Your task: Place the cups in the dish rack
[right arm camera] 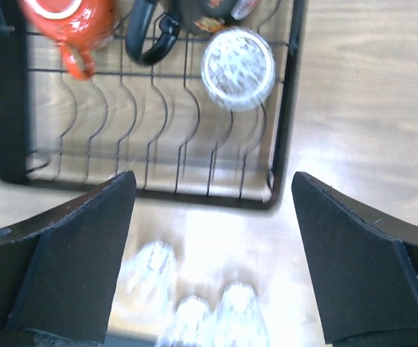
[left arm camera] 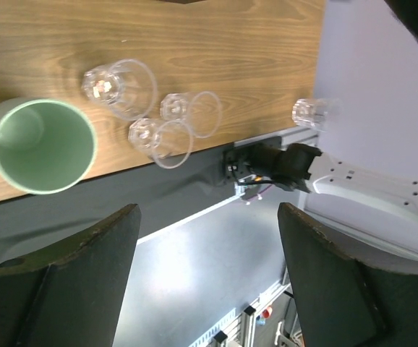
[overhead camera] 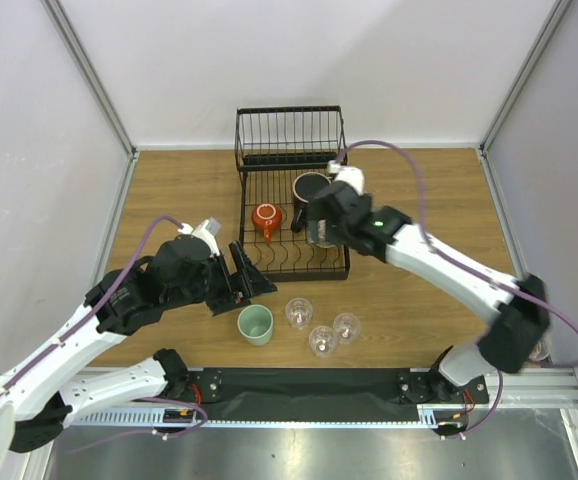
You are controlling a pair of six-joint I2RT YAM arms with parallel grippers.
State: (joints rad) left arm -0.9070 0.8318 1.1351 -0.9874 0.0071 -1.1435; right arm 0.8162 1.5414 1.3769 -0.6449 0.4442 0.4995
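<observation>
Cups are sitting in two groups in the top view: an orange mug (overhead camera: 266, 218) and a black mug (overhead camera: 311, 187) are lying in the dish rack (overhead camera: 304, 262), while a mint-green cup (overhead camera: 255, 325) and three glass tumblers (overhead camera: 322, 341) are standing on the desk (overhead camera: 419, 190) in front of it. The right gripper (overhead camera: 321, 228) is hovering over the rack, and the left gripper (overhead camera: 249, 272) is beside its near-left corner. The left wrist view is showing that gripper spread and empty above the mint-green cup, with a fourth tumbler (left arm camera: 314, 112) at the desk's edge. The right wrist view is showing its gripper released wide, with a clear tumbler (right arm camera: 238, 69) resting in the rack below.
</observation>
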